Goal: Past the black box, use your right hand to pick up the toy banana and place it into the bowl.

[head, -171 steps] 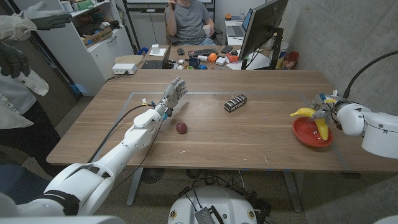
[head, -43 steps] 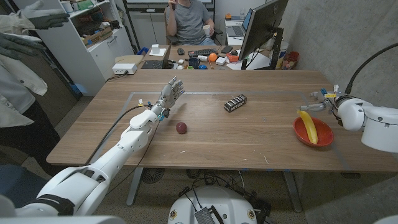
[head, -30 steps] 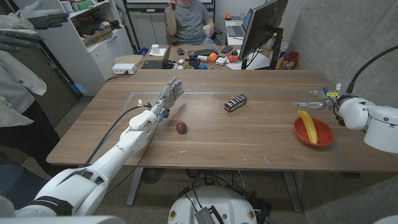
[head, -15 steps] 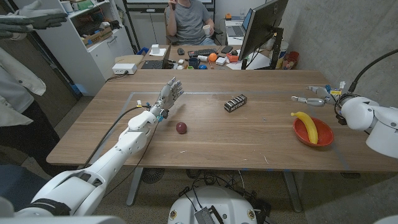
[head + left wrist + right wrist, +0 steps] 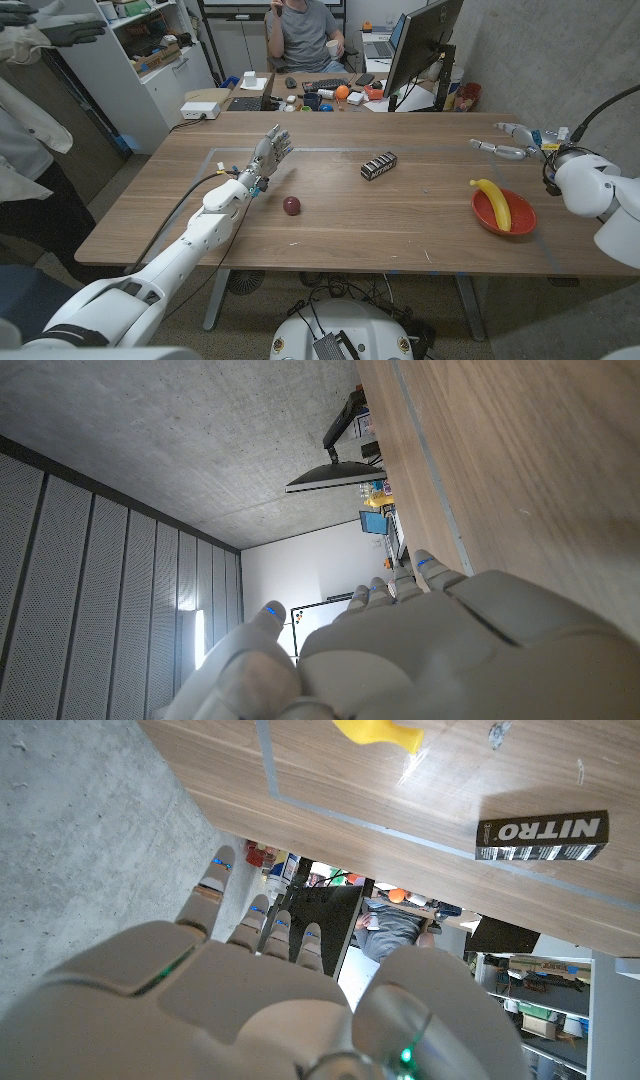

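Risen clear of the bowl (image 5: 481, 216) — toy banana (image 5: 497, 203) inside — right robot hand (image 5: 502, 141) hovers, fingers spread, empty.

The toy banana (image 5: 494, 200) lies in the red bowl (image 5: 503, 213) near the right end of the wooden table (image 5: 400, 215), its stem end poking out over the rim. The right hand (image 5: 506, 147) hovers beyond the bowl with fingers spread, holding nothing. The black box (image 5: 379, 165) sits mid-table, well apart from the bowl. A small dark red ball (image 5: 291, 206) rests near the left hand (image 5: 272, 153), which points level away over the table with fingers apart. A seated person (image 5: 305, 30) is at the desk behind.
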Controlling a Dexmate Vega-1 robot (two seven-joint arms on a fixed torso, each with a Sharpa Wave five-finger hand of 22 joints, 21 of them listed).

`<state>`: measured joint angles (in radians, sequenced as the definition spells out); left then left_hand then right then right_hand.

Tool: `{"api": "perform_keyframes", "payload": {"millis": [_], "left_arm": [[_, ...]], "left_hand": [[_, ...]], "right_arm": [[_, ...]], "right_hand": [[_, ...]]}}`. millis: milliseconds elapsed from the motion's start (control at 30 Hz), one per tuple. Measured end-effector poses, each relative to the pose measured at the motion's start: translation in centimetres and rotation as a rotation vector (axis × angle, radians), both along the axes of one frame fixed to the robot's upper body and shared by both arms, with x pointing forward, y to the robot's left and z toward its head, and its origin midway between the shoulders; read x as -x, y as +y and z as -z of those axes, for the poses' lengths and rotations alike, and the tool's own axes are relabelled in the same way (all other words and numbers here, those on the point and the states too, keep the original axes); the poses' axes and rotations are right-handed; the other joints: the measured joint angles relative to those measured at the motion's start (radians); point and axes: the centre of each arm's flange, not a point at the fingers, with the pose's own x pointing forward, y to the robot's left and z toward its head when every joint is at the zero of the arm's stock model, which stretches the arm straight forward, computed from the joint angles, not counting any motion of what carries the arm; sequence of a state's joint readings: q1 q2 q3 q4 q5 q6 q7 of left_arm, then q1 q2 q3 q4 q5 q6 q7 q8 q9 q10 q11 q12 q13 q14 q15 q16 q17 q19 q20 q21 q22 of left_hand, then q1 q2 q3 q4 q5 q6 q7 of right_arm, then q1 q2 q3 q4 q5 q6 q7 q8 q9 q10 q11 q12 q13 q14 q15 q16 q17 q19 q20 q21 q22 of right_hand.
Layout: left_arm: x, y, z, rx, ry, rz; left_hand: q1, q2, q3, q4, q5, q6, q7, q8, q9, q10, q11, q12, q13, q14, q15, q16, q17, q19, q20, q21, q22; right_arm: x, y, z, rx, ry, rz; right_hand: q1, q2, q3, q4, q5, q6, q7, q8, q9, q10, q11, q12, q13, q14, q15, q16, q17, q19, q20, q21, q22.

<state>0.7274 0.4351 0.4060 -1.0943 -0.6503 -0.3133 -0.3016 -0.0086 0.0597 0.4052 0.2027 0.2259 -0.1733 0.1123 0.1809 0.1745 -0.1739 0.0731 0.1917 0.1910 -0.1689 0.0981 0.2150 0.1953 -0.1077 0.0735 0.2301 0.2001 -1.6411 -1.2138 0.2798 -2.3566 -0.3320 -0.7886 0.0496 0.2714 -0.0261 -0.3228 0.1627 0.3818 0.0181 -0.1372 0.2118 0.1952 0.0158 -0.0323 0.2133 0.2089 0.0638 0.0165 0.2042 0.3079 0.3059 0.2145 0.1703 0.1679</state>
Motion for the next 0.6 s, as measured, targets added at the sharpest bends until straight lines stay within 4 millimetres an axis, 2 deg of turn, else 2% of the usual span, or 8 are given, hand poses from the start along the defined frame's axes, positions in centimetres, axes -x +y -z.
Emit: {"api": "perform_keyframes", "payload": {"millis": [100, 400, 600], "left_arm": [[0.1, 0.1, 0.1, -0.001, 0.0, -0.001], [0.4, 0.6, 0.4, 0.004, 0.001, 0.001], [0.5, 0.8, 0.5, 0.006, 0.0, 0.0]], "left_hand": [[0.0, 0.0, 0.0, 0.0, 0.0, 0.0, 0.0, 0.0, 0.0, 0.0, 0.0, 0.0, 0.0, 0.0, 0.0, 0.0, 0.0, 0.0, 0.0, 0.0, 0.0], [0.0, 0.0, 0.0, 0.0, 0.0, 0.0, 0.0, 0.0, 0.0, 0.0, 0.0, 0.0, 0.0, 0.0, 0.0, 0.0, 0.0, 0.0, 0.0, 0.0, 0.0], [0.0, 0.0, 0.0, 0.0, 0.0, 0.0, 0.0, 0.0, 0.0, 0.0, 0.0, 0.0, 0.0, 0.0, 0.0, 0.0, 0.0, 0.0, 0.0, 0.0, 0.0]], "right_arm": [[0.1, 0.2, -0.4, 0.028, -0.023, -0.001], [1.7, 0.9, -1.5, 0.024, -0.106, -0.015], [2.0, 1.1, -2.0, 0.032, -0.121, -0.016]], "right_hand": [[-0.003, 0.003, -0.001, -0.001, 0.0, 0.018, 0.009, 0.003, 0.0, 0.016, -0.002, 0.007, 0.0, 0.014, -0.005, 0.006, -0.006, 0.0, 0.0, 0.004, 0.0], [-0.003, 0.003, 0.003, -0.006, 0.0, 0.023, 0.003, 0.005, 0.0, 0.029, -0.002, 0.007, -0.005, 0.02, -0.011, 0.008, -0.013, 0.0, 0.0, 0.008, 0.0], [-0.003, 0.003, 0.003, -0.006, 0.0, 0.019, -0.001, 0.005, 0.0, 0.025, -0.005, 0.007, -0.005, 0.013, -0.004, 0.008, -0.016, 0.0, 0.0, 0.008, 0.0]]}}
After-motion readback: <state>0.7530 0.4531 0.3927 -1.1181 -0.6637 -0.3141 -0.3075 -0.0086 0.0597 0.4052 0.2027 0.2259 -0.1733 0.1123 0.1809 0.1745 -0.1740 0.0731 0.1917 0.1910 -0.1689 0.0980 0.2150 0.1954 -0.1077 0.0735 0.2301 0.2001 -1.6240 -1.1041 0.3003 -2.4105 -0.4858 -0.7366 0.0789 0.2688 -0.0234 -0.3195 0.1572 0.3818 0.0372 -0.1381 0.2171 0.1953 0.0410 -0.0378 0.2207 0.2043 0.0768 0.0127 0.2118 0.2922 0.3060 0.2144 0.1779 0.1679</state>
